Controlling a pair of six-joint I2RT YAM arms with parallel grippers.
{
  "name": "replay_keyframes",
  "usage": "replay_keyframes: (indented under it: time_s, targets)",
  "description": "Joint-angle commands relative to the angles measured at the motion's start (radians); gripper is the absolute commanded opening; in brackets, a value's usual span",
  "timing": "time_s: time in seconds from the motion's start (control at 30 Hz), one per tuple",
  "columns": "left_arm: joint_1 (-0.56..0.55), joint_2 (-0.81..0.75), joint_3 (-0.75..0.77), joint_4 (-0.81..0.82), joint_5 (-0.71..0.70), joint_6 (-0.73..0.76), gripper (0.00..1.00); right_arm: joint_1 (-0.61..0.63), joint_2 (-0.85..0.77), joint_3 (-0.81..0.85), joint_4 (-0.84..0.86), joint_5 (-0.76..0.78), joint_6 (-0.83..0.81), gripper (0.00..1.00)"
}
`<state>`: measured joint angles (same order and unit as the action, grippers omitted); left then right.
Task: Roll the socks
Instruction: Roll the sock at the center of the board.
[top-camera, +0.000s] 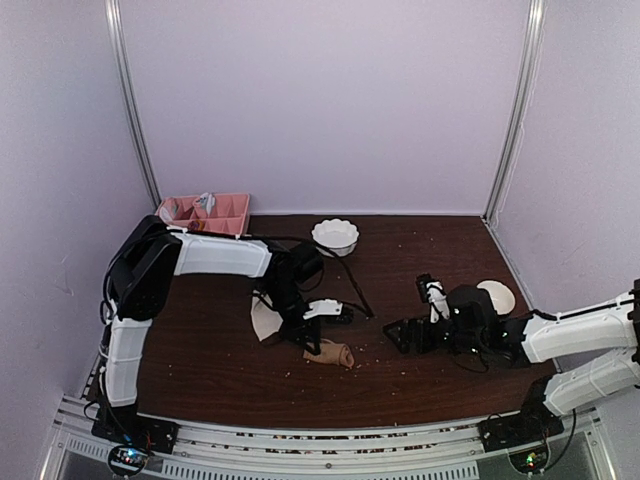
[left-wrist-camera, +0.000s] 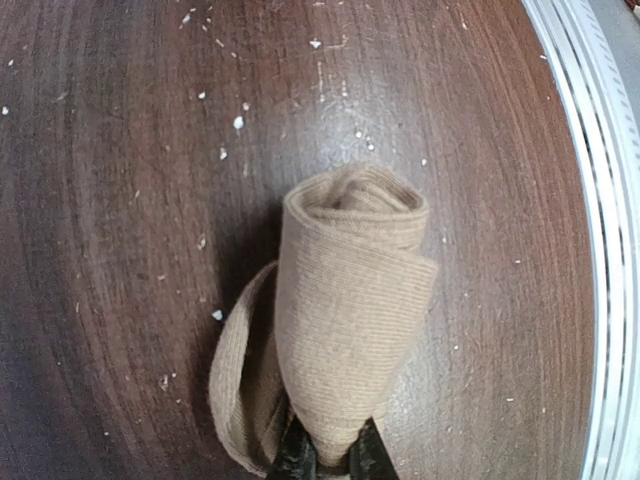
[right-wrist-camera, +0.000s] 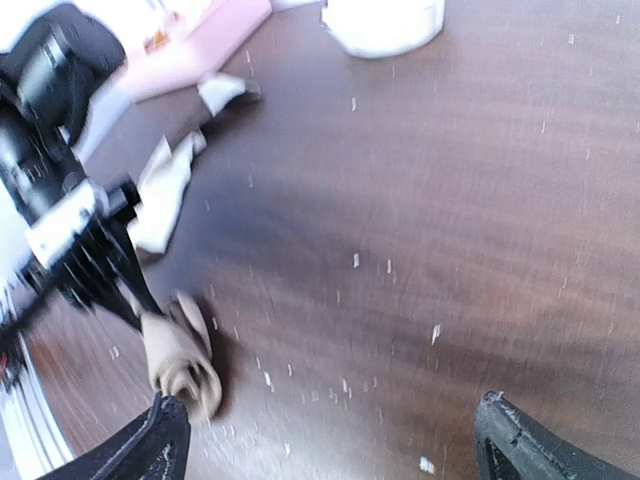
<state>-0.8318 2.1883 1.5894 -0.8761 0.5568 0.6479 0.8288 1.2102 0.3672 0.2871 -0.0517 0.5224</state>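
One tan sock is sitting rolled up on the dark table, near its front edge. Your left claw is clenching the roll's near end, and a loose flap of the sock is trailing beside the roll. Your right claw is hanging released, jaws spread wide, well apart from the roll. Just beside your left claw a pale cloth is lying flat. It may be the second sock, but the view is too blurred to say.
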Motion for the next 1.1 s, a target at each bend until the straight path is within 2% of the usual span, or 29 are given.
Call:
replay_keyframes:
  time_s: [0.0,0.1,0.2,0.37,0.57,0.73,0.97,1.07]
  targets:
    - [0.013,0.109,0.007,-0.172,-0.112,-0.003,0.00,0.003,0.011,-0.053,0.185,-0.059,-0.036,1.00]
    - [0.012,0.152,0.053,-0.227,-0.106,0.002,0.00,0.148,0.035,-0.066,0.223,0.010,-0.250,1.00]
    - [0.013,0.189,0.089,-0.273,-0.087,0.006,0.00,0.316,0.097,0.014,0.084,0.120,-0.493,1.00]
    - [0.013,0.245,0.145,-0.341,-0.067,0.015,0.01,0.470,0.232,0.150,-0.028,0.292,-0.699,0.99]
    - [0.013,0.287,0.193,-0.378,-0.084,0.009,0.02,0.493,0.463,0.368,-0.134,0.373,-0.965,0.78]
    - [0.014,0.338,0.250,-0.436,-0.103,0.017,0.02,0.481,0.566,0.449,-0.120,0.412,-1.152,0.72]
    - [0.014,0.368,0.280,-0.485,-0.101,0.056,0.03,0.420,0.625,0.500,-0.170,0.389,-1.207,0.56]
    - [0.014,0.377,0.291,-0.501,-0.095,0.074,0.07,0.413,0.654,0.515,-0.210,0.373,-1.209,0.43]
